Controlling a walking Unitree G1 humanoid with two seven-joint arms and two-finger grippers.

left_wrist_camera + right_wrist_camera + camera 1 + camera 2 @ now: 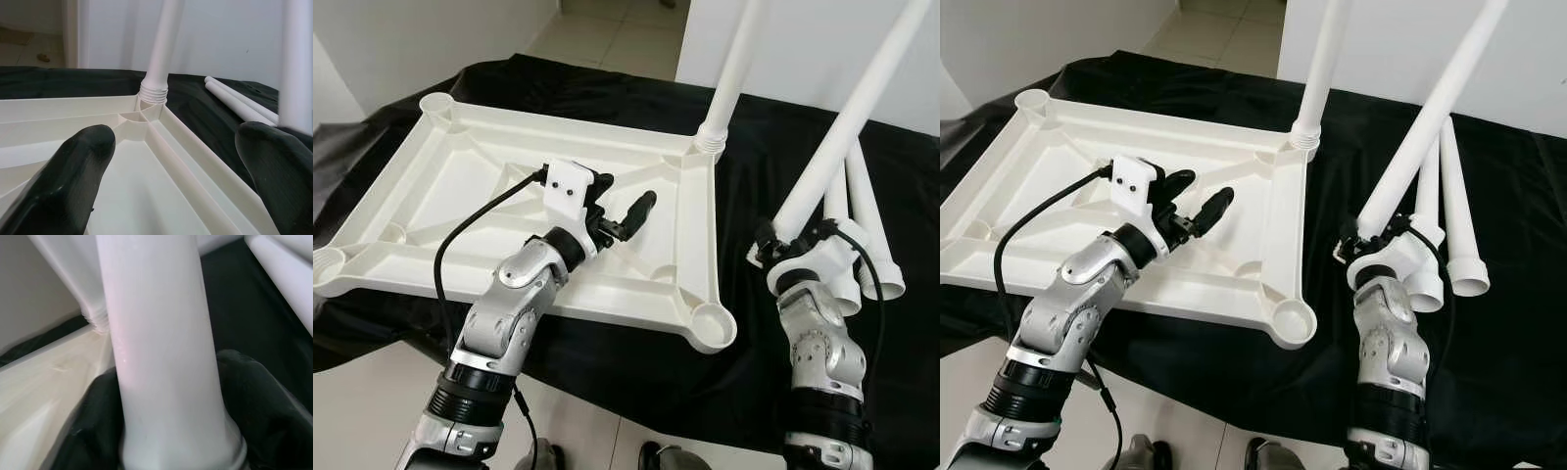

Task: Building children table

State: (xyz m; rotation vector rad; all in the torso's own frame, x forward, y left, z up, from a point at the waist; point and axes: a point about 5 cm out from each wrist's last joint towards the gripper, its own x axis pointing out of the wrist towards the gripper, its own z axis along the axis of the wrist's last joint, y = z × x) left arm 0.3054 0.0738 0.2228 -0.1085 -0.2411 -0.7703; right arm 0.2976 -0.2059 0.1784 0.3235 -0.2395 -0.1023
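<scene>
Lying upside down on a black cloth (pixel 636 362) over the worktop: one white plastic tabletop (pixel 460 186), ribbed underside up, long axis running left to right, with a round socket at each of its four corners.

Table legs, white tubes, four counted:
- One screwed leg (pixel 736 61) stands in the far right corner socket, upright with a slight lean to the right, threaded collar at the socket.
- One held leg (pixel 842 127) sits in the right gripper (pixel 788 240), just right of the tabletop; its lower end is at the gripper and its long axis slants up and away to the right. The two black fingers are closed against the tube on both sides.
- Two loose legs (pixel 862 235) lie side by side on the cloth beside the right gripper, long axes running away from the robot, open ends toward it.

Left gripper (pixel 626 211): above the right half of the tabletop's underside, fingers spread apart and holding nothing, aimed toward the socket bearing the screwed leg.
</scene>
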